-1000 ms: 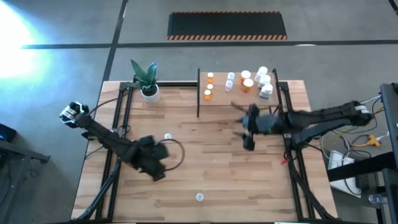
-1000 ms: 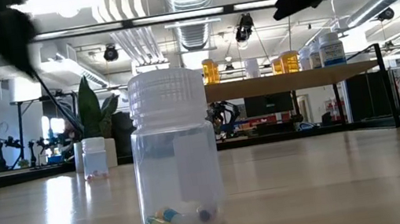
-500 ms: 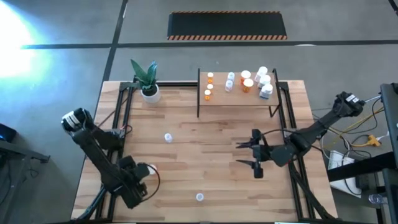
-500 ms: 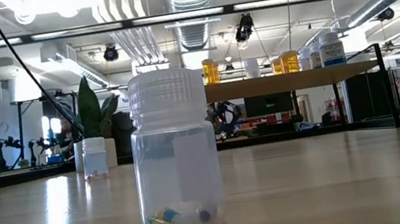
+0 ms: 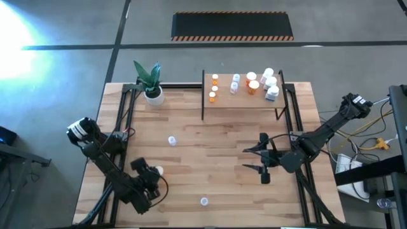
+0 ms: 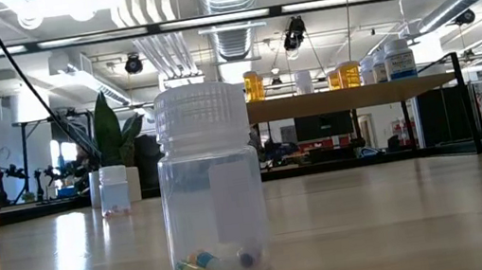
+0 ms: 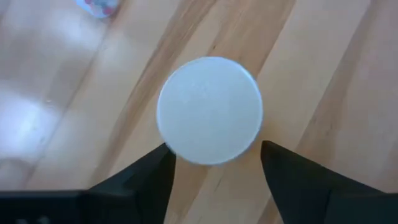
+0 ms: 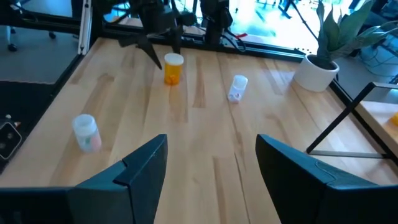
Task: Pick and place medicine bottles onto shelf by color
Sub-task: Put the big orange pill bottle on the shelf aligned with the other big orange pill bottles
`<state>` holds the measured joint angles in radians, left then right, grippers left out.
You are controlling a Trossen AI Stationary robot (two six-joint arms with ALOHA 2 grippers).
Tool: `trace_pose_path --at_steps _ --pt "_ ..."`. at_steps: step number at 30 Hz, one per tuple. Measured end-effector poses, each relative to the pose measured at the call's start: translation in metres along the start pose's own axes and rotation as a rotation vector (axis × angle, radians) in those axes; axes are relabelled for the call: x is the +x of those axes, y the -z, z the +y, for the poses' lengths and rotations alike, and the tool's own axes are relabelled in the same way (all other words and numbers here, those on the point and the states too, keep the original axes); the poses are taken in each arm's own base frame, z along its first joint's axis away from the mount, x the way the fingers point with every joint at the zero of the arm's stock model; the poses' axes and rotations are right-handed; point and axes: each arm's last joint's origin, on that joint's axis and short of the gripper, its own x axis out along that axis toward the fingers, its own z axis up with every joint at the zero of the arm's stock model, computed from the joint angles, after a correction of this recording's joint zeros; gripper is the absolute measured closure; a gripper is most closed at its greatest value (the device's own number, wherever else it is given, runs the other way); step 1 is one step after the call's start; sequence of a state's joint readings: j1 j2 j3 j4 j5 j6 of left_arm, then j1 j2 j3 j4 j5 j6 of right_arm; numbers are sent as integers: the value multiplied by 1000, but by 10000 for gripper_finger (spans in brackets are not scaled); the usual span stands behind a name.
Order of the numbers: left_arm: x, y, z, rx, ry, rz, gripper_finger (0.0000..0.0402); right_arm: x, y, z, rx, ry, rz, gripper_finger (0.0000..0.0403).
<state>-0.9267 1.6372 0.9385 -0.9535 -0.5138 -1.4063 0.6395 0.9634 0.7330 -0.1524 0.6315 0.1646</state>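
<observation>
I've got the left gripper (image 7: 213, 163) over the orange bottle (image 7: 209, 111), jaws spread astride its cap. I should centre, drop lower, then pinch. Right gripper (image 5: 257, 159) waits mid-tabletop, jaws spread.

The left gripper (image 5: 154, 173) has come down at the near left and now straddles an orange bottle (image 8: 173, 68). The right gripper (image 5: 254, 159) has drawn back from the shelf (image 5: 241, 102) toward the near right.
</observation>
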Motion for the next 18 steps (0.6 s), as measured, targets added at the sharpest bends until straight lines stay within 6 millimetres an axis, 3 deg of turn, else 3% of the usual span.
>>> trace_pose_path --at_steps 7,18 --pt "3 -4 -2 -20 11 -125 217 0 0 0 3 -1 -3 168" --pt "12 -6 -3 -75 32 -303 218 0 0 0 1 -3 0 168"
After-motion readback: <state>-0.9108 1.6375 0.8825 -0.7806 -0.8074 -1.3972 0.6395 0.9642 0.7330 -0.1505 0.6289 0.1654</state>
